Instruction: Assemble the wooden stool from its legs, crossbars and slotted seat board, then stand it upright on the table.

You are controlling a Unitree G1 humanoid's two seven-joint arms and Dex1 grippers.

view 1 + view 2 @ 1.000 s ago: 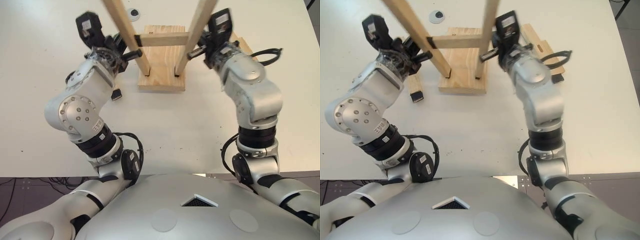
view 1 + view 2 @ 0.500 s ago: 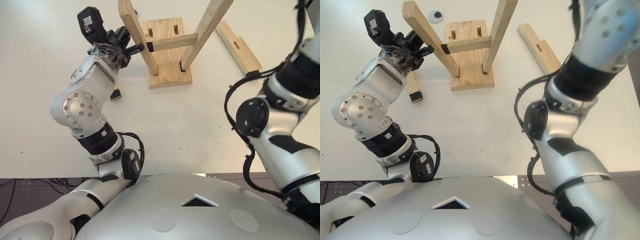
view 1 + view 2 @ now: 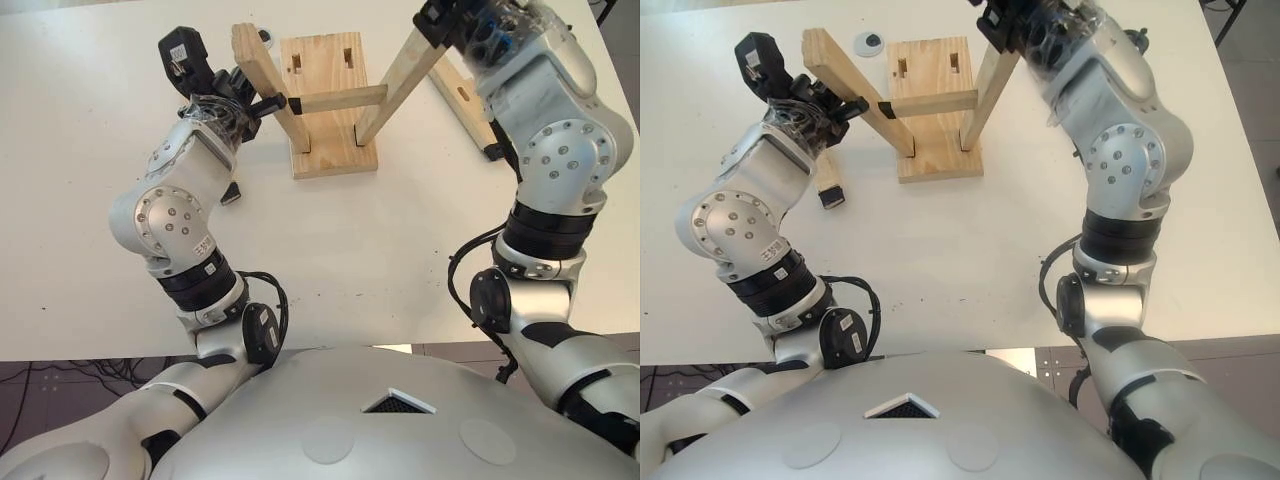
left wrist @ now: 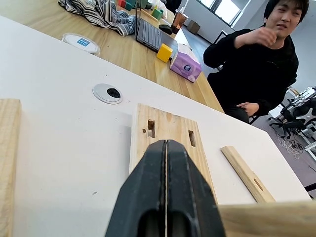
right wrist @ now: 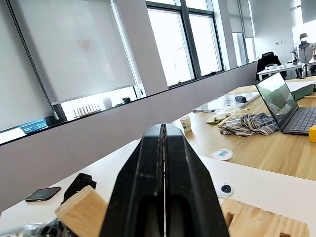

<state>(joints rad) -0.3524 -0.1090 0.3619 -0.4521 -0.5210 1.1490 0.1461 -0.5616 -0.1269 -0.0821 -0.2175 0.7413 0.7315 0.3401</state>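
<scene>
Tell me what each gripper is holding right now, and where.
Nothing: both are shut empty. The left gripper sits beside the left leg near the crossbar; the right gripper is by the top of the right leg.

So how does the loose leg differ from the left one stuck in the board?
The loose leg lies flat on the table; the left leg stands slanted in the seat board. The loose leg's slot is empty; the left leg's holds a crossbar. Both are pale wood.
</scene>
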